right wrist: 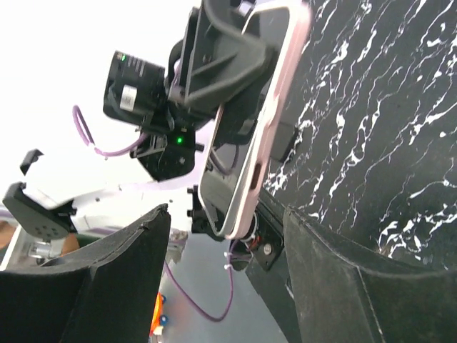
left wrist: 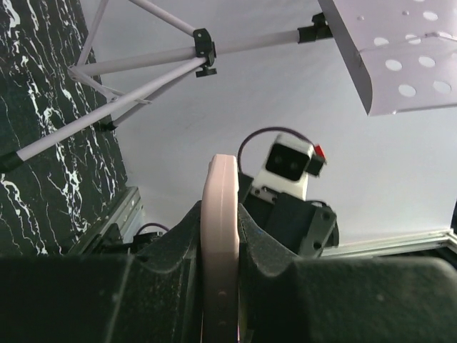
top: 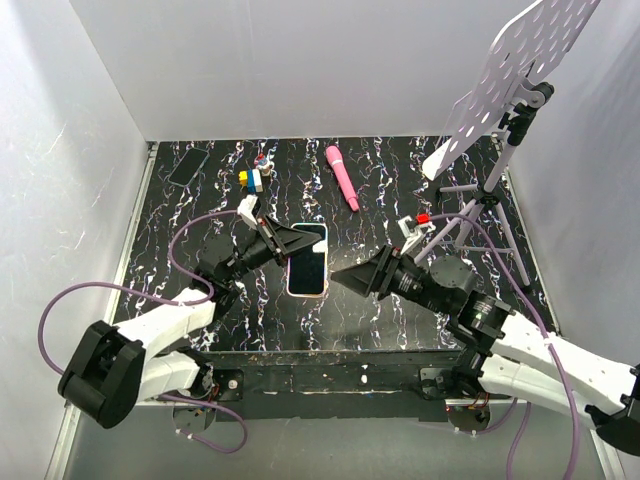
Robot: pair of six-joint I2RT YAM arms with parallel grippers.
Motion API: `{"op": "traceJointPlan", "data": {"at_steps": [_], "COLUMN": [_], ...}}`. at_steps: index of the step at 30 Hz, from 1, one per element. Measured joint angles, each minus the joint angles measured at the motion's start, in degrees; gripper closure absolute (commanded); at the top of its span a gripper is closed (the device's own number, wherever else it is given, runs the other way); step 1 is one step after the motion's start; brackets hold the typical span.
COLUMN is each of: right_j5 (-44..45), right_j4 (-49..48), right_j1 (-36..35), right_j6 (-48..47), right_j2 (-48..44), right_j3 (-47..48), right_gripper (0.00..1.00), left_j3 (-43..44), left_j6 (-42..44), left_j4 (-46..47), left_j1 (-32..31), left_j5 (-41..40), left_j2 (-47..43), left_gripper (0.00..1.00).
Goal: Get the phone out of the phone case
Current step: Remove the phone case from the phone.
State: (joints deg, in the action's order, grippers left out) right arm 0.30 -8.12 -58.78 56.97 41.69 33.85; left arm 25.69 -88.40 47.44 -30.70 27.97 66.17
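The phone (top: 310, 265), black with a glossy screen, sits inside the pale pink phone case (left wrist: 219, 214). My left gripper (top: 297, 243) is shut on the case's left long edge and holds it tilted off the marble tabletop. In the left wrist view the case stands edge-on between my two fingers (left wrist: 278, 250). In the right wrist view the screen (right wrist: 225, 186) and the pink rim (right wrist: 275, 121) face me. My right gripper (right wrist: 225, 214) is open, its fingers (right wrist: 335, 271) near the phone's right long edge without touching it. In the top view it (top: 345, 277) sits just right of the phone.
A bare black phone (top: 188, 166) lies at the back left. Small toy blocks (top: 255, 179) and a pink wand (top: 341, 177) lie at the back middle. A tripod (top: 488, 205) with a perforated white plate (top: 510, 70) stands at the right. White walls enclose the table.
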Motion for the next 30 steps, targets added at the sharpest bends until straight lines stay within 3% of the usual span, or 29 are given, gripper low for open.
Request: {"op": "traceJointPlan", "data": {"at_steps": [4,11,21,24,27,28,29,30], "right_j5": [-4.1,-10.5,-14.4,-15.1,-16.6,-17.5,-18.5,-19.4], "right_j4": [-2.7,-6.2,-14.5,-14.8,-15.2,-15.3,-15.5,-15.6], "right_j1": [4.5,5.6,6.3,7.0,8.0,8.4,8.7,8.9], "right_j6": [1.4,1.7,3.4,3.7,5.0,5.8,6.2,6.3], "right_j2": [1.4,11.3,17.0,17.4,17.7,17.7,17.8,17.8], "right_j3": [-0.2,0.9,1.8,1.8,1.8,1.8,1.8,1.8], "right_gripper": [0.31,0.55,0.64,0.78,0.99,0.99,0.99,0.99], "left_j3": [0.3,0.3,0.0,-0.2,-0.2,-0.2,-0.2,-0.1], "left_j6": [2.7,4.5,5.7,5.8,6.6,7.0,7.4,7.9], "left_j4": [-2.8,-4.1,-5.5,-5.5,-5.4,-5.3,-5.3,-5.8], "left_j1": [0.0,-0.3,-1.0,-1.1,-1.1,-1.2,-1.2,-1.1], "left_j5": [1.4,1.9,3.1,3.4,3.5,3.6,3.8,4.1], "left_j2": [-2.9,-4.3,-4.6,-4.9,-5.6,-5.9,-6.3,-6.7], "left_gripper": [1.00,1.00,1.00,1.00,1.00,1.00,0.96,0.84]}}
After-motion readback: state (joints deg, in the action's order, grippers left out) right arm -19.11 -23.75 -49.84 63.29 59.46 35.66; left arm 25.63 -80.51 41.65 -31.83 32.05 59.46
